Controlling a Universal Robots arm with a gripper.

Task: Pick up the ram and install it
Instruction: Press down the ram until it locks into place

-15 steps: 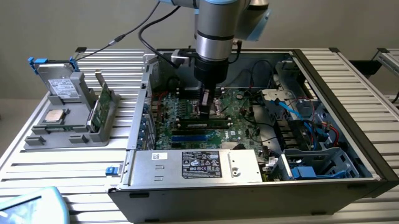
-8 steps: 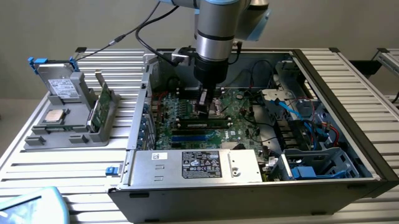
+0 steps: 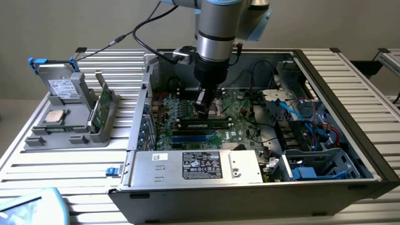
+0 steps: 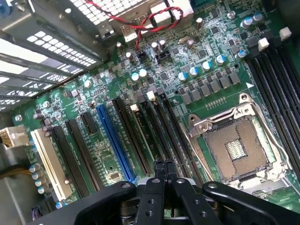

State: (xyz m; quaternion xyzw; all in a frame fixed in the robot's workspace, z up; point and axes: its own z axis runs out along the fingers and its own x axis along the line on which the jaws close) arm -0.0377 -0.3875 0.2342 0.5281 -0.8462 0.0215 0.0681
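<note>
Inside the open computer case [image 3: 350, 117]: end effector [image 4: 164, 171] (fingers pressed together, holding nothing) above the motherboard [image 4: 197, 79]; ram [image 3: 201, 124] seated in its slot.

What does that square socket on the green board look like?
The socket is square, with a silvery metal frame around a brownish field of tiny contacts and a small pale patch in the middle. It is empty and lies flat on the green board, between rows of long black slots. Nothing touches it.
</note>
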